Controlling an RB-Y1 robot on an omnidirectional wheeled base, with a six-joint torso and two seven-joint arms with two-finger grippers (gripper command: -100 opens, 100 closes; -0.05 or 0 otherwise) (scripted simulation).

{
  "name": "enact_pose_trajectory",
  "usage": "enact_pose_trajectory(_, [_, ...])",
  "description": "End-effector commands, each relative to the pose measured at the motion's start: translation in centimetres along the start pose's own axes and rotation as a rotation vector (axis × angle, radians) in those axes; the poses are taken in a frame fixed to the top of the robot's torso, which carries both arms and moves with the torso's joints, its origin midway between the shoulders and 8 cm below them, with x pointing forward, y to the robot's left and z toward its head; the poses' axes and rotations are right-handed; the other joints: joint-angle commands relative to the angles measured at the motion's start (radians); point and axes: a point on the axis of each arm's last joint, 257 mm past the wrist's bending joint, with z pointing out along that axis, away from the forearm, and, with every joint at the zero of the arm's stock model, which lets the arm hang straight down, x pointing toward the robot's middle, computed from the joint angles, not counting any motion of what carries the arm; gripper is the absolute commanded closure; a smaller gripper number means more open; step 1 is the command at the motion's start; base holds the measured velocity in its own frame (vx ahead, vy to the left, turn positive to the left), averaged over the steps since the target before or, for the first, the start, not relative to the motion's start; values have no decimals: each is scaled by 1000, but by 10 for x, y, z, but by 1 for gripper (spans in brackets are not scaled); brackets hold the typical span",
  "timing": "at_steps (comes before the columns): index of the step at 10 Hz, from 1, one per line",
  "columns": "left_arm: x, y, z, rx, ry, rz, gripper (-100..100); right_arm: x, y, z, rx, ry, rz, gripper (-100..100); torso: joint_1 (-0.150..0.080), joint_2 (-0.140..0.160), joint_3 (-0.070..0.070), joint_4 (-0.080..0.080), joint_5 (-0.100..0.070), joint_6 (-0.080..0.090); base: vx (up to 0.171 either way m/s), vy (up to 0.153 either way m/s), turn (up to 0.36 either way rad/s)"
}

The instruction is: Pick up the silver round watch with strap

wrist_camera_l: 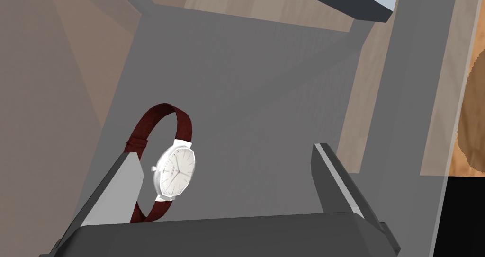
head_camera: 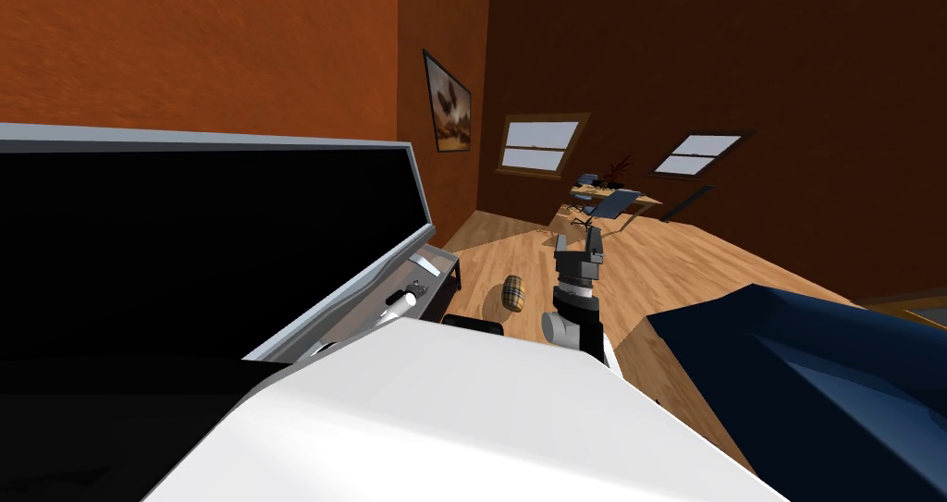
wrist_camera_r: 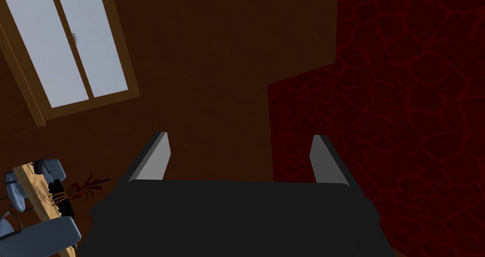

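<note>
Left wrist: left gripper [wrist_camera_l: 226, 152] is open, down by the grey stand [wrist_camera_l: 246, 79]; the watch [wrist_camera_l: 175, 171], white face and dark red strap, stands on its edge there between the fingers, just beside one | Head: big TV [head_camera: 185, 247] sits on that stand | Right gripper [head_camera: 578, 239] is held up, open, farther out.

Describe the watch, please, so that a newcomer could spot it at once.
Start at the black screen in its grey frame; a grey surface lies beside its lower edge. On it, inside the open left end effector, stands the watch: round white dial, silver case, looped dark red strap.
</note>
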Motion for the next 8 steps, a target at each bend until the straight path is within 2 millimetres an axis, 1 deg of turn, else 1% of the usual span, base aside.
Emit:
enact_pose_trajectory(1, [0, 0, 0, 0, 0, 0, -100, 0, 0, 0, 0, 0, 0, 0, 0, 0, 0, 0, 0, 0, 0, 0, 0])
enact_pose_trajectory(5, [0, 0, 0, 0, 0, 0, -100, 0, 0, 0, 0, 0, 0, 0, 0, 0, 0, 0, 0, 0, 0, 0, 1])
enact_pose_trajectory(6, [-6, 13, -1, 2, 1, -2, -100, 0, 0, 0, 0, 0, 0, 0, 0, -1, 0, 0, 0, 0, -4, 4, -13])
enact_pose_trajectory(7, [-6, 13, -1, 2, 1, -2, -100, 0, 0, 0, 0, 0, 0, 0, 0, 0, -1, -2, 3, 1, -10, 10, -32])
enact_pose_trajectory(8, [-11, 22, -3, 4, 3, -4, -100, 0, 0, 0, 0, 0, 0, 0, 0, -1, -2, -3, 4, 2, -6, 6, -19])
